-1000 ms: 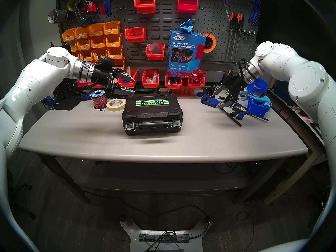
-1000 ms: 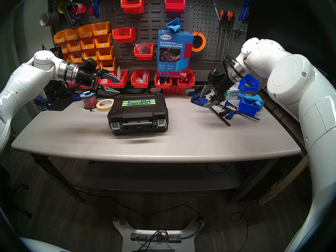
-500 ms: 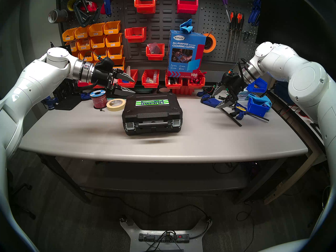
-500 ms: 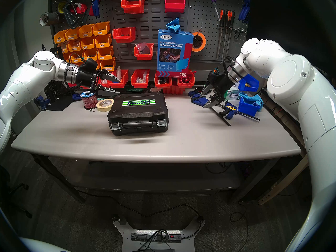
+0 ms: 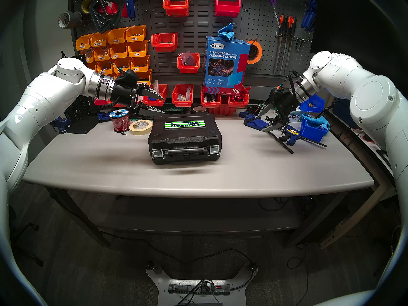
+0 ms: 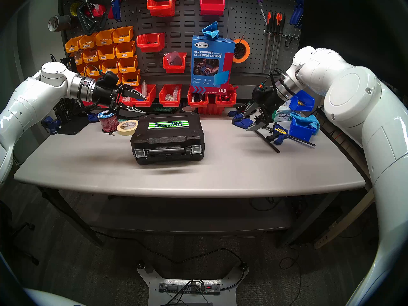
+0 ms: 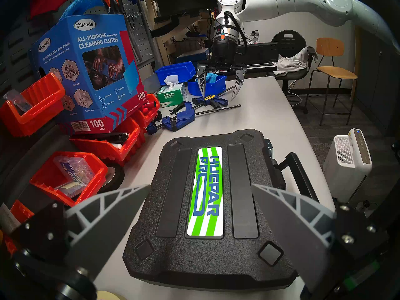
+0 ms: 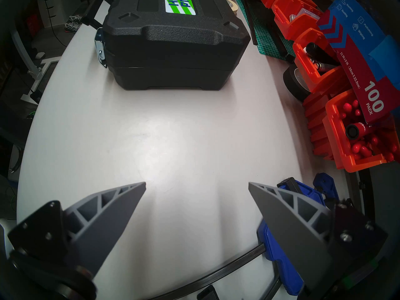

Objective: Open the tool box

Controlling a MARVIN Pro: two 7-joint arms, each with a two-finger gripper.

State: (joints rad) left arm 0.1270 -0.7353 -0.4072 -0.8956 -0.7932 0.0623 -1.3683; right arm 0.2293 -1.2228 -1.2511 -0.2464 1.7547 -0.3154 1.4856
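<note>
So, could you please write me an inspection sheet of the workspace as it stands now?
Surface: grey table, front half bare.
Job's things: tool box lies flat and closed, both silver latches down, handle facing the robot.
Clutter: masking tape roll and wire spool left of the box; blue bar clamps, blue bin with cloth, tissue box at right; cleaning-cloths box on red bins.
Grippers: left gripper open, above the box's back-left corner; right gripper open over the clamps; both empty.
Cables: power strip and cords on the floor.
Surroundings: pegboard with orange bins and tools.
</note>
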